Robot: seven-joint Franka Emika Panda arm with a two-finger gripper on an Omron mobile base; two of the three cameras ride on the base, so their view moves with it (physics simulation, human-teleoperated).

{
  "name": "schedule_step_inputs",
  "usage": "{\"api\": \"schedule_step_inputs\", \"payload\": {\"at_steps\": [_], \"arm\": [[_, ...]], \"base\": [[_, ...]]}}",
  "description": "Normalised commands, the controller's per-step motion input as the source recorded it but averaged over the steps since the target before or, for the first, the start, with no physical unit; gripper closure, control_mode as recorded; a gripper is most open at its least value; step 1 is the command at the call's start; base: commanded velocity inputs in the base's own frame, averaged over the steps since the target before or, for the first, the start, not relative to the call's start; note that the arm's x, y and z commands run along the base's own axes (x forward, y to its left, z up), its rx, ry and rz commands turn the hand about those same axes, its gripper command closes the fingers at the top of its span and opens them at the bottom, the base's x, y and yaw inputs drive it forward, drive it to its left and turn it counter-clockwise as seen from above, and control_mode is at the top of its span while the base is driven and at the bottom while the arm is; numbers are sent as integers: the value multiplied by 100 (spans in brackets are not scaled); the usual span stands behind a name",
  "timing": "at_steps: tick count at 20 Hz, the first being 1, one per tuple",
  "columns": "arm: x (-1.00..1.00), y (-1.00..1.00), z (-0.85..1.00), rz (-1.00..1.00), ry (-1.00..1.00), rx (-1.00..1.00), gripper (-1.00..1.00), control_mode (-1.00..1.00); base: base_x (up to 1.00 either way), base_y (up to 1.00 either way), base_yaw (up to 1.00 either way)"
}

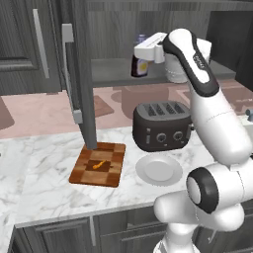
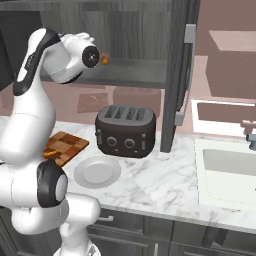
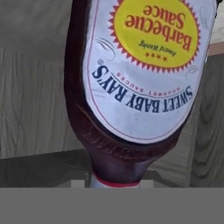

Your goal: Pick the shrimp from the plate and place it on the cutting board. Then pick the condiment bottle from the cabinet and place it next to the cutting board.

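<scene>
Gripper (image 1: 140,55): at the condiment bottle (image 1: 139,65) on the cabinet (image 1: 106,29) shelf; fingers hidden, grip cannot be told. Hand view: bottle inverted, close-up, label reading "Sweet Baby Ray's Barbecue Sauce", cap cut off. Right base view: bottle mostly hidden behind the wrist. Arm raised, reaching into the cabinet. Shrimp (image 1: 100,164): on cutting board (image 1: 79,173). Plate (image 1: 159,169): bare, worktop (image 1: 44,192), before toaster (image 1: 161,124).
</scene>
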Motion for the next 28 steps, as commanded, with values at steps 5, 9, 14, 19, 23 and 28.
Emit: {"api": "schedule_step_inputs", "payload": {"at_steps": [5, 9, 14, 19, 23, 28], "arm": [[-50, -4, 14, 0, 12, 0, 100, -100], [-44, -3, 33, 0, 18, 0, 100, -100], [-49, -4, 22, 0, 12, 0, 100, -100], [-59, -2, 9, 0, 2, 0, 100, -100], [-80, 0, 0, 0, 0, 0, 100, -100], [-91, 0, -1, 0, 0, 1, 100, -100]], "base": [[0, 0, 0], [0, 0, 0], [0, 0, 0], [0, 0, 0], [0, 0, 0], [0, 0, 0]]}}
